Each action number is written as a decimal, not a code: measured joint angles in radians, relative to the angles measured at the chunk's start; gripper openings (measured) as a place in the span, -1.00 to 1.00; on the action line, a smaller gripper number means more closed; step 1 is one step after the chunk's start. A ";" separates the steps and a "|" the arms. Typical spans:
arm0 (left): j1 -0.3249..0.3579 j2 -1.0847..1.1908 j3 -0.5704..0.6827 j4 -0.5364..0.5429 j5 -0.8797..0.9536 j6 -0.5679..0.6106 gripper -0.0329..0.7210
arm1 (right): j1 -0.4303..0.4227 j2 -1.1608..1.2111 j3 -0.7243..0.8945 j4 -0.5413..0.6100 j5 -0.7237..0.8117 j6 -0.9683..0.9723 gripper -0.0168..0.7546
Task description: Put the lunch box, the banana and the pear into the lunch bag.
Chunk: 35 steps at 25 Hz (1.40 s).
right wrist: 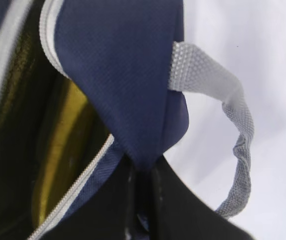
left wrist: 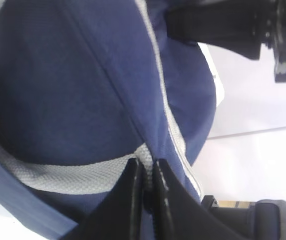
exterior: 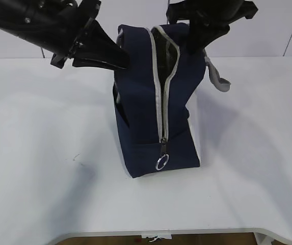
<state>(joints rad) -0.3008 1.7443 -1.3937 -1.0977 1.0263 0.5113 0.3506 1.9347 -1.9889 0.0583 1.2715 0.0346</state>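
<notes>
The navy lunch bag (exterior: 146, 102) stands on end on the white table, its grey zipper (exterior: 162, 97) parted at the top and its ring pull (exterior: 161, 162) hanging low. My left gripper (exterior: 120, 58) is shut on the bag's upper left side, pinching grey webbing and blue fabric (left wrist: 146, 162). From the right, my right gripper (exterior: 194, 48) is shut on a fold of blue fabric (right wrist: 143, 165) beside the opening. A yellow shape (right wrist: 65, 150) shows inside the bag (right wrist: 118, 75); I cannot tell whether it is the banana or the pear. The lunch box is out of view.
A grey webbing handle (exterior: 219, 81) loops free off the bag's right side (right wrist: 232, 115). The table (exterior: 44, 153) ends at a front edge (exterior: 186, 232) close below the bag. A pale wall stands behind.
</notes>
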 joint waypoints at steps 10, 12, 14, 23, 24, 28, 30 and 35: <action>-0.013 0.021 0.000 0.026 -0.032 0.005 -0.78 | 0.000 0.000 0.000 0.011 0.000 -0.002 -0.83; -0.013 0.021 0.000 0.032 -0.034 0.005 -0.57 | 0.000 0.000 0.000 0.021 -0.004 -0.002 -0.72; -0.013 0.021 0.000 0.032 -0.036 0.005 -0.26 | 0.000 0.000 0.000 0.027 -0.006 -0.002 -0.58; -0.007 -0.014 0.000 0.031 0.028 0.006 0.11 | 0.000 0.000 0.000 0.065 -0.008 0.006 -0.11; -0.003 -0.027 0.000 0.031 0.035 0.006 0.12 | 0.000 0.000 0.000 0.070 -0.008 0.010 -0.09; 0.018 -0.075 0.000 0.035 0.091 0.007 0.12 | 0.000 -0.022 0.000 0.081 -0.010 0.024 -0.06; 0.026 -0.090 0.000 0.058 0.123 0.007 0.13 | 0.000 -0.041 0.000 0.088 -0.010 0.026 -0.05; 0.030 -0.110 0.000 0.186 0.179 -0.060 0.12 | 0.000 -0.071 0.000 0.090 -0.011 0.028 -0.05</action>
<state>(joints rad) -0.2709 1.6343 -1.3937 -0.9117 1.2053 0.4516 0.3506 1.8638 -1.9889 0.1481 1.2601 0.0623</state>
